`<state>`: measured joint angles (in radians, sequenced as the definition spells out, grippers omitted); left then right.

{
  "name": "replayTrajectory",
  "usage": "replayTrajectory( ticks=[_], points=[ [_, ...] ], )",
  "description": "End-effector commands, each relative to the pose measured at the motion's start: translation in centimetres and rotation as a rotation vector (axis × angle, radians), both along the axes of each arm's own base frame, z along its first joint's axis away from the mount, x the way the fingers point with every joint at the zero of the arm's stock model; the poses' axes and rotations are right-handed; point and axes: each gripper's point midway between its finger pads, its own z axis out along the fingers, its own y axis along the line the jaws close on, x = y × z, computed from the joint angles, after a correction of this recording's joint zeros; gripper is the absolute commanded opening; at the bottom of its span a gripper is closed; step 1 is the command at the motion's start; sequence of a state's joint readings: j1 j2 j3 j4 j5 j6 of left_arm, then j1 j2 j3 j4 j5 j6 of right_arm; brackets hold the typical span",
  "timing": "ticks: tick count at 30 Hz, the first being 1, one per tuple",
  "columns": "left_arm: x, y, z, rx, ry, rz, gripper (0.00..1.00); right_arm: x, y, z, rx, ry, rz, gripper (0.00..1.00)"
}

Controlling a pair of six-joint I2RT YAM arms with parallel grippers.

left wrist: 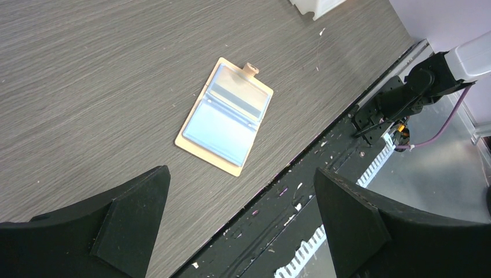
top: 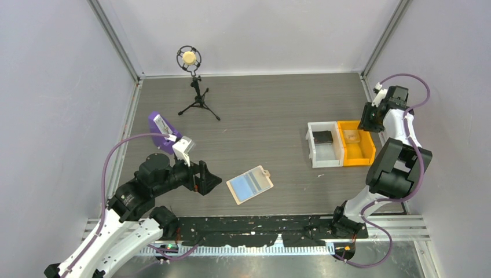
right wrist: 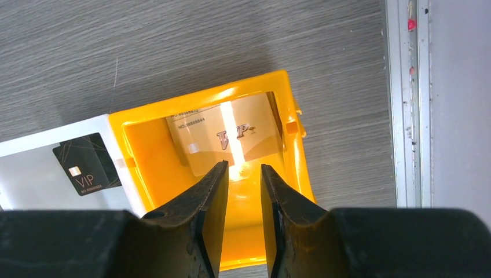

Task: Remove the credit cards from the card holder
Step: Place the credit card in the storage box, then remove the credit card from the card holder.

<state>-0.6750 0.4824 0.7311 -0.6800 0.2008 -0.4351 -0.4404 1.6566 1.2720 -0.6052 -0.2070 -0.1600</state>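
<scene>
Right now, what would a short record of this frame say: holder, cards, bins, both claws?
card holder: lying open flat, blue inside up, no card seen protruding
orange bin: holds gold VIP cards, apparently two overlapping
white bin: holds black VIP card
right claw: above orange bin, jaws slightly apart, empty
left claw: wide open, empty, near holder, not touching

The table (top: 260, 110) was grey with a fine wood-grain pattern. The card holder (left wrist: 224, 116) was pale tan outside and light blue inside. One bin (right wrist: 153, 168) was orange-yellow and held gold cards (right wrist: 243, 130) lettered "VIP". The adjacent bin (right wrist: 29, 168) was white and held a black card (right wrist: 87, 164) with thin gold lines.
</scene>
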Motion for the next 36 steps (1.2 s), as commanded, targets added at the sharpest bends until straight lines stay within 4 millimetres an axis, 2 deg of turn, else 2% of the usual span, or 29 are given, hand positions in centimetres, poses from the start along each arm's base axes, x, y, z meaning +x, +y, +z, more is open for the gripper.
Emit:
replayTrajectory(
  ticks=[1,6,10,13,17,19,21,23,24,25,26,27,28,29,30,31,32,35,36],
  points=[
    [0.2,0.1,1.1,-0.005,-0.042,-0.004,0.99,0.9,-0.7,1.6,-0.029,-0.026,-0.047,0.35],
    [0.4,0.1,0.9,0.005,-0.038,0.007,0.99,1.2,0.6,3.1,-0.03,-0.051,-0.058,0.35],
    [0.5,0.1,0.5,0.024,-0.019,0.007,0.99,1.4,3.2,6.2,-0.062,-0.106,-0.039,0.35],
    [0.6,0.3,0.0,0.052,0.001,0.015,0.99,1.1,5.4,7.5,-0.082,-0.12,-0.026,0.37],
    [1.1,1.1,-0.6,0.096,0.022,0.063,0.99,0.5,10.1,9.4,-0.001,-0.155,-0.042,0.38],
    [1.2,1.5,-0.9,0.107,0.039,0.096,0.99,-0.2,13.3,9.8,0.093,-0.166,-0.011,0.36],
    [1.3,1.9,-1.3,0.112,0.062,0.13,0.99,-1.0,18.2,10.0,0.144,-0.193,0.103,0.35],
    [1.3,2.3,-1.7,0.122,0.078,0.154,0.99,-2.5,21.0,10.3,0.149,-0.222,0.161,0.38],
    [1.2,2.5,-1.9,0.129,0.082,0.159,0.99,-3.2,21.8,9.4,0.154,-0.207,0.167,0.4],
    [1.1,2.6,-1.8,0.131,0.077,0.163,0.99,-4.0,23.1,9.7,0.153,-0.223,0.194,0.41],
    [1.1,3.0,-1.8,0.139,0.071,0.172,0.99,-4.6,23.8,8.4,0.163,-0.209,0.199,0.42],
    [1.1,3.5,-2.0,0.156,0.065,0.189,0.99,-5.5,25.2,8.4,0.175,-0.221,0.236,0.42],
    [1.2,4.2,-2.0,0.171,0.051,0.216,0.99,-6.1,25.7,7.1,0.18,-0.208,0.242,0.43],
    [1.3,4.7,-1.9,0.181,0.034,0.237,0.99,-7.1,27.0,7.0,0.185,-0.215,0.281,0.43],
    [1.5,5.3,-1.8,0.189,0.016,0.26,0.99,-7.7,27.5,5.8,0.185,-0.206,0.294,0.45],
    [1.7,5.9,-1.5,0.186,-0.009,0.288,0.99,-8.4,28.5,5.6,0.18,-0.215,0.327,0.47],
    [1.8,6.3,-1.2,0.185,-0.025,0.308,0.99,-8.7,28.6,4.7,0.165,-0.211,0.319,0.5],
    [2.1,7.2,-0.3,0.159,-0.081,0.357,0.99,-10.6,31.8,3.5,0.172,-0.213,0.412,0.52],
    [2.2,7.5,0.0,0.146,-0.1,0.375,0.99,-10.8,32.2,2.9,0.158,-0.215,0.413,0.53]
  ],
)
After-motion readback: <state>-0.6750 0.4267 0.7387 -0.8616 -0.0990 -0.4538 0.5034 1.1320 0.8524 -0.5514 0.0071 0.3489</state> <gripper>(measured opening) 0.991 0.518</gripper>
